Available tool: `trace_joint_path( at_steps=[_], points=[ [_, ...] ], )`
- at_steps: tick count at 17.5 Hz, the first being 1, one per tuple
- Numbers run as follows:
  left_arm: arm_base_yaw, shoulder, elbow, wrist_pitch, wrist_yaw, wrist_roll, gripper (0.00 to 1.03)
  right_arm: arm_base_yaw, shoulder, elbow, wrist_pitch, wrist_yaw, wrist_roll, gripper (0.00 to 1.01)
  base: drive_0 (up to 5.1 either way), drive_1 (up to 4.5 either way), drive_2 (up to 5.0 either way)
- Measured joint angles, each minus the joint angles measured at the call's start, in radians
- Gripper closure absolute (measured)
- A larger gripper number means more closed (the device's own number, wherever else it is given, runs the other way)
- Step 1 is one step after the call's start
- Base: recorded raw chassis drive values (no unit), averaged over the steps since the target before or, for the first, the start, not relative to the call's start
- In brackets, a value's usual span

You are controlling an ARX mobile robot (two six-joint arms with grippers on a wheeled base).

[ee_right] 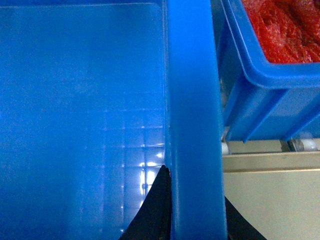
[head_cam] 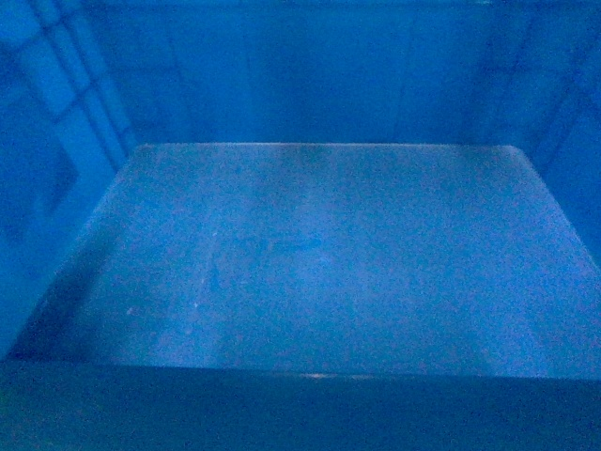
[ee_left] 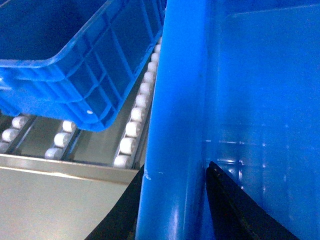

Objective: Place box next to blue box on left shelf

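The box [head_cam: 310, 272] fills the head view, showing only its bare blue floor and inner walls. My left gripper [ee_left: 176, 167] is shut on the box's thick left rim [ee_left: 172, 100], with one black finger [ee_left: 225, 205] inside the wall and the other outside. My right gripper [ee_right: 194, 185] is shut on the right rim [ee_right: 192, 75], again with one finger [ee_right: 155, 210] inside. To the left, a blue box [ee_left: 75, 55] rests on the left shelf's white rollers [ee_left: 132, 129], close beside the held box. Whether the held box touches the rollers is hidden.
On the right, another blue crate [ee_right: 260, 90] holding red material [ee_right: 285, 25] sits on the rack near the held box's right rim. The rack's grey front lip [ee_left: 65, 167] [ee_right: 270, 162] crosses both wrist views, with a pale beige surface [ee_left: 50, 210] below it.
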Motion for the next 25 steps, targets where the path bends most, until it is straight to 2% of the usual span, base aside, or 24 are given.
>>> trace_joint_path(
  at_steps=[6,25],
  points=[
    [0.0,0.0,0.0,0.003,0.001,0.001,0.73,0.0,0.0,0.0,0.001,0.001,0.0,0.92,0.0,4.24,-4.3],
    [0.0,0.002,0.0,0.0,0.0,0.0,0.73,0.0,0.005,0.0,0.002,0.0,0.0,0.92,0.0,0.0,0.0]
  ],
)
